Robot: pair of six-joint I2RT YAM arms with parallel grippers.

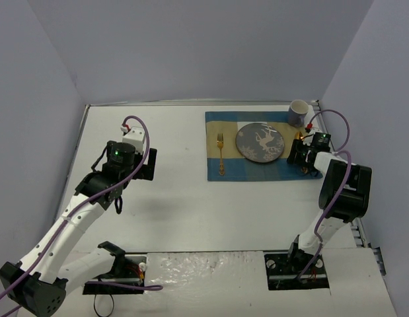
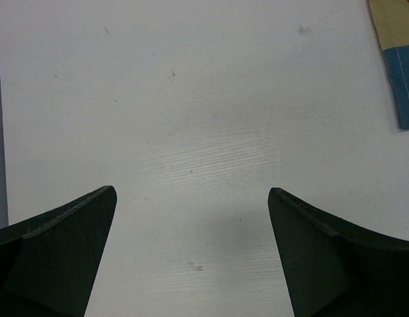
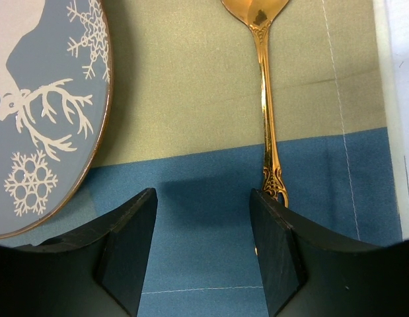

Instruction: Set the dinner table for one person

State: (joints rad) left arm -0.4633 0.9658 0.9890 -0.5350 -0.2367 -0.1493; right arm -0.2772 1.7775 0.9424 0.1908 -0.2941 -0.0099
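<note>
Fingers [image 3: 128,251] of the right gripper [image 3: 203,193] stand parted, empty, beside the gold spoon [image 3: 265,99] right of the plate [image 3: 39,112] on the dinner table [image 1: 178,198]; spoon looks placed, next lift clear without nudging

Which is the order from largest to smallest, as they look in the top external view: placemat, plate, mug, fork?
1. placemat
2. plate
3 or 4. mug and fork: not ranked, since the fork looks longer but far thinner than the mug.
</note>
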